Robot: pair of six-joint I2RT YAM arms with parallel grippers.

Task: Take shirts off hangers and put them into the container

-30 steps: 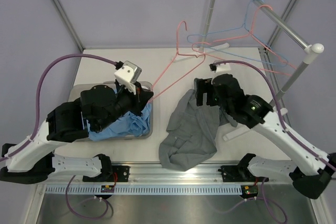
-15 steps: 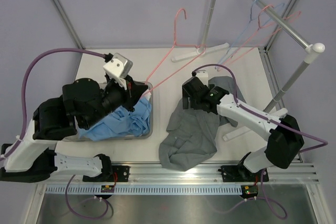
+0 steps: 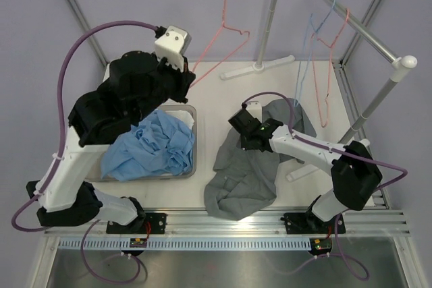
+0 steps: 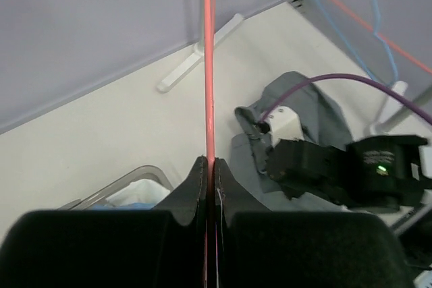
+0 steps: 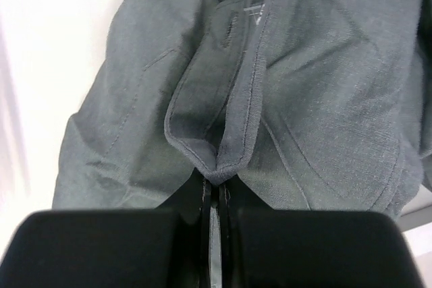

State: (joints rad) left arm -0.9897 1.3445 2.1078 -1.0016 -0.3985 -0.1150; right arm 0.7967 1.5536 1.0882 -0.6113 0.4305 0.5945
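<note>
My left gripper [image 3: 190, 79] [image 4: 210, 163] is shut on a pink wire hanger [image 3: 226, 32] [image 4: 208, 65], which it holds up in the air behind the container [image 3: 193, 166]. The light blue shirt [image 3: 152, 150] lies crumpled in that smoky-grey tub. In the left wrist view a bit of white shirt [image 4: 138, 193] shows inside the container's rim [image 4: 128, 177]. The grey shirt [image 3: 243, 180] [image 5: 317, 85] lies spread on the table at centre. My right gripper [image 3: 247, 141] [image 5: 216, 183] is down on its upper part, shut on a fold of its cloth.
A light blue hanger [image 3: 309, 52] and another pink hanger [image 3: 331, 79] hang bare from the white rack pole [image 3: 351, 25] at the back right. The rack's foot [image 3: 256, 67] rests on the table behind the grey shirt. Purple cables trail from both wrists.
My left arm has lifted the pink hanger up and back, away from the container. My right gripper has come down onto the grey shirt and shut on a fold. The rack hangers have swung.
</note>
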